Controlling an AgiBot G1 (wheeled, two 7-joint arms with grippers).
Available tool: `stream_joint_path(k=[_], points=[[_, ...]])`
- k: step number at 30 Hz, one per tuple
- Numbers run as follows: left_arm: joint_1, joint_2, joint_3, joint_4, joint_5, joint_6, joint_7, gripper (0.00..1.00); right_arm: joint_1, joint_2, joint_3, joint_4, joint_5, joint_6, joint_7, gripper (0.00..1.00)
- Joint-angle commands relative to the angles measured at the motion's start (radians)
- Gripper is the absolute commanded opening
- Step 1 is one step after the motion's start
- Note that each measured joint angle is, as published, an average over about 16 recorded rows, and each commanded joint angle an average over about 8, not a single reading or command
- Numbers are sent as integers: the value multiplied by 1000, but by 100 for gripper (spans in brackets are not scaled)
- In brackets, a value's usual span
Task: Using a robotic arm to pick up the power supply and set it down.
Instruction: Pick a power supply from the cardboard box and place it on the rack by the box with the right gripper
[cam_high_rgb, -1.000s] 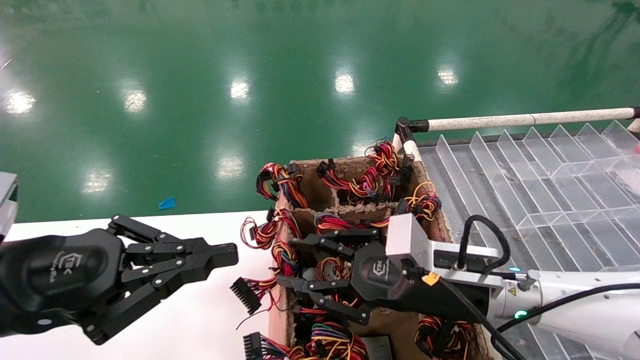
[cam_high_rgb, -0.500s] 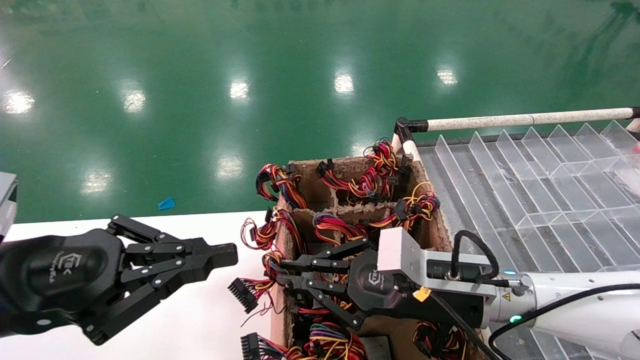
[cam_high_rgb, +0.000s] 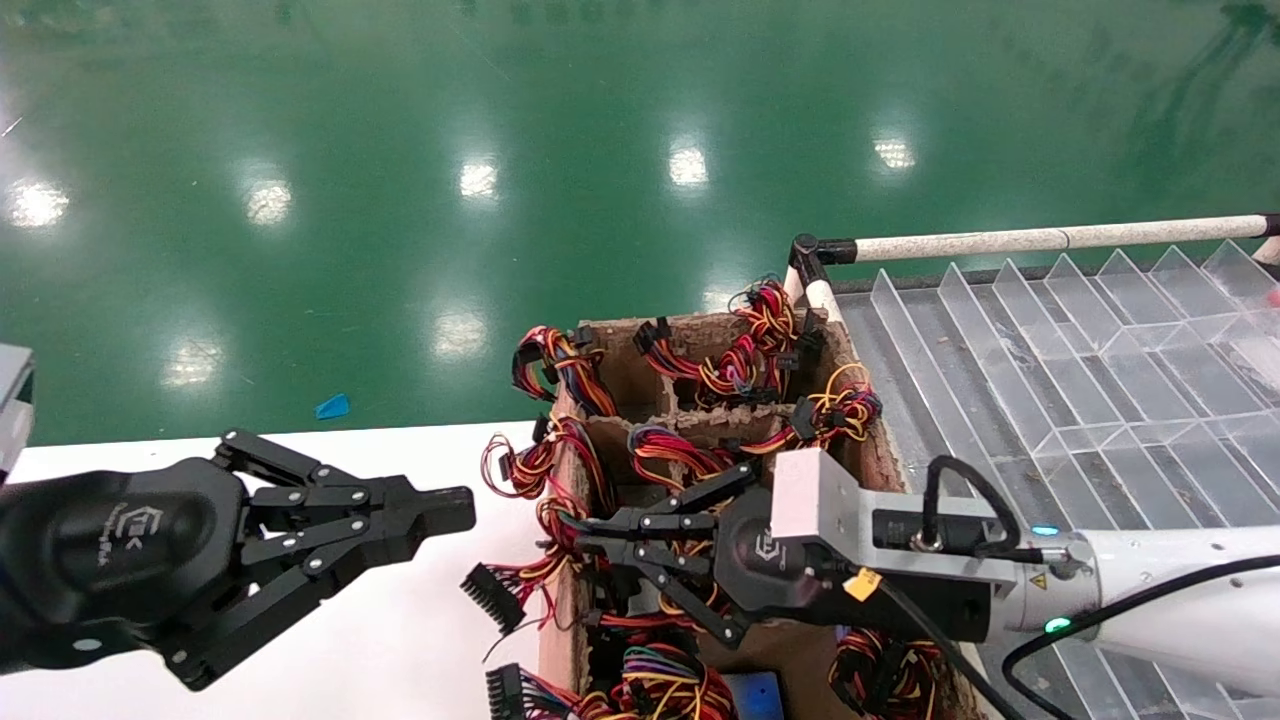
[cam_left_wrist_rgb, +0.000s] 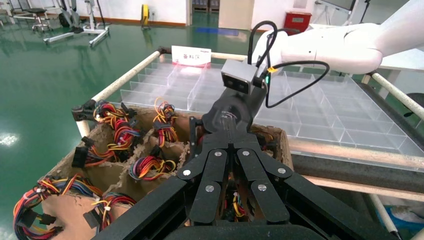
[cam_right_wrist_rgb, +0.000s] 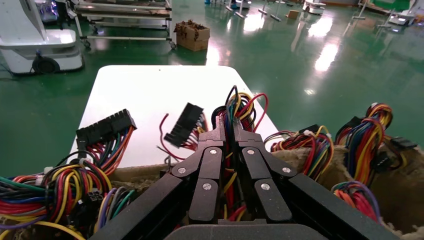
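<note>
My right gripper (cam_high_rgb: 592, 532), the robotic arm with the silver-grey wrist and looping black cable, reaches into the brown cardboard crate (cam_high_rgb: 700, 325). Its fingers (cam_right_wrist_rgb: 186, 134) are shut on a red, yellow and black wire bundle (cam_right_wrist_rgb: 241, 106) of a power supply. That bundle's black connector (cam_high_rgb: 490, 597) hangs over the crate's left wall onto the white table (cam_high_rgb: 400, 650). The power supply's grey box is hidden down among the wires. My left gripper (cam_high_rgb: 452, 508) is parked over the table to the crate's left, shut and holding nothing.
The crate's cardboard cells hold several more coloured wire bundles (cam_high_rgb: 745, 345). A clear divided tray (cam_high_rgb: 1080, 360) with a white pipe rail (cam_high_rgb: 1050, 238) stands right of the crate. Green floor (cam_high_rgb: 500, 150) lies beyond the table edge.
My right gripper went from half open over the crate to shut on the wire bundle, shifting slightly left and then back right. The left gripper has not moved.
</note>
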Motion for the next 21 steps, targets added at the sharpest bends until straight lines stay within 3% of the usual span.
stream_joint_path(k=[1,21], points=[[0,0,0,0,0,0,0,0,6,6,4,9,3,0,1,0],[0,0,0,0,0,0,0,0,75,78,103,205,108,31,40,0]])
